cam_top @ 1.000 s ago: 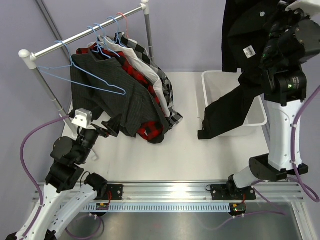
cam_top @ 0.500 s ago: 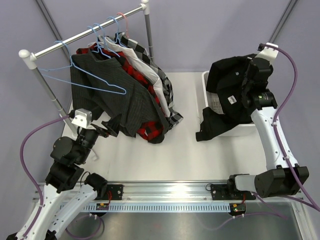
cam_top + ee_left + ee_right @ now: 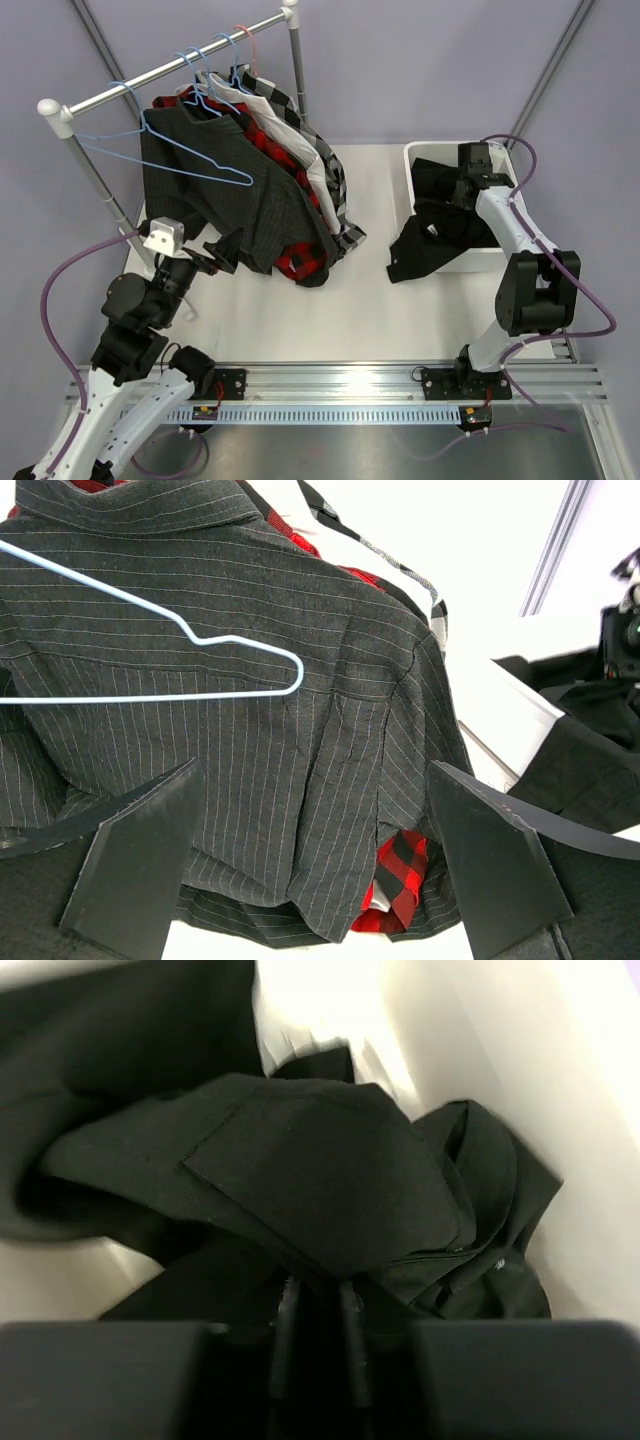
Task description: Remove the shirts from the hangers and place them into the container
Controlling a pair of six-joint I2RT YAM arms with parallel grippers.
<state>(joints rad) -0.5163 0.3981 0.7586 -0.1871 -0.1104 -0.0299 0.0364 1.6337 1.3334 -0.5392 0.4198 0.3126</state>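
Metal garment rail (image 3: 165, 66), white end caps, grey uprights, probably standing on white table (image 3: 300, 320); slotted aluminium extrusion (image 3: 340, 412) along near edge.

Black shirt (image 3: 425, 245); white container (image 3: 435, 147); charcoal pinstriped shirt (image 3: 300, 760); red-black plaid shirt (image 3: 395, 870); light-blue hanger (image 3: 150, 696).

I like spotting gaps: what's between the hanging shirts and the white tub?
In the top view, bare table, plus the black shirt spilling over the wall of the tub.

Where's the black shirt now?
Top view, right side: the black shirt lies in the white container, one part draped over its near-left wall onto the table.
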